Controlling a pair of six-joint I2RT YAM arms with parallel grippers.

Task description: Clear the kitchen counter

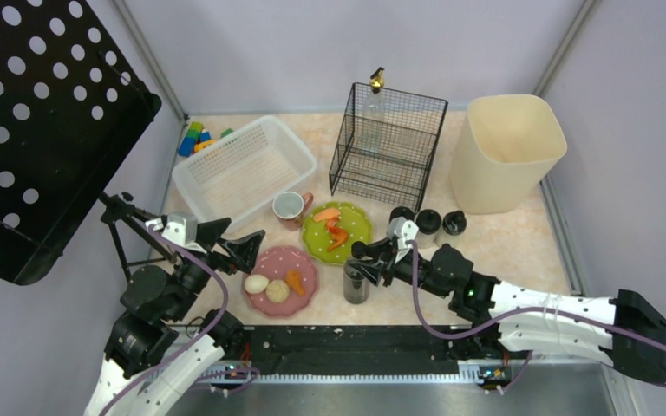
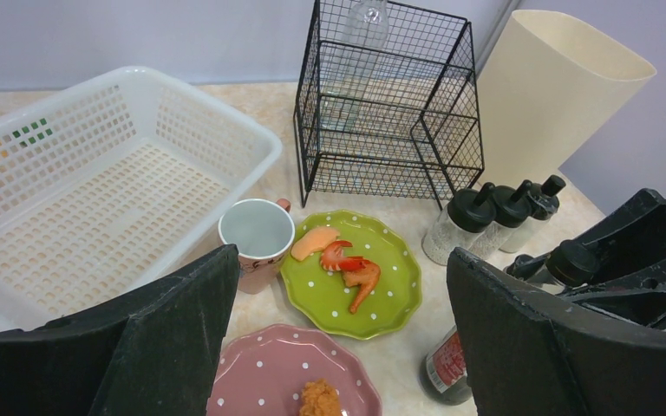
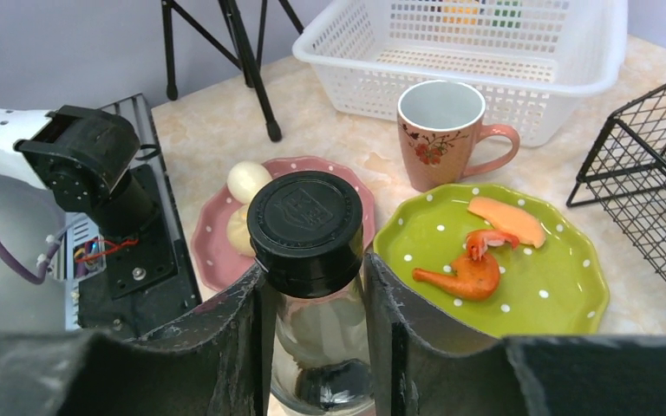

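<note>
Plain pale lilac-grey walls enclosed the station on three sides: the back wall point(image 1: 312, 43) at twelve o'clock, the right wall point(image 1: 642, 130) at three and the left wall point(image 1: 26, 347) at nine. Bare metal posts point(image 1: 149, 61) ran up the back corners at eleven and one. A black perforated panel point(image 1: 43, 130), tilted, hung at ten o'clock above a black tripod point(image 1: 120, 232). A grey metal sheet point(image 1: 381, 400) lay at six. Lighting was even and diffuse, and shadows were soft.
</note>
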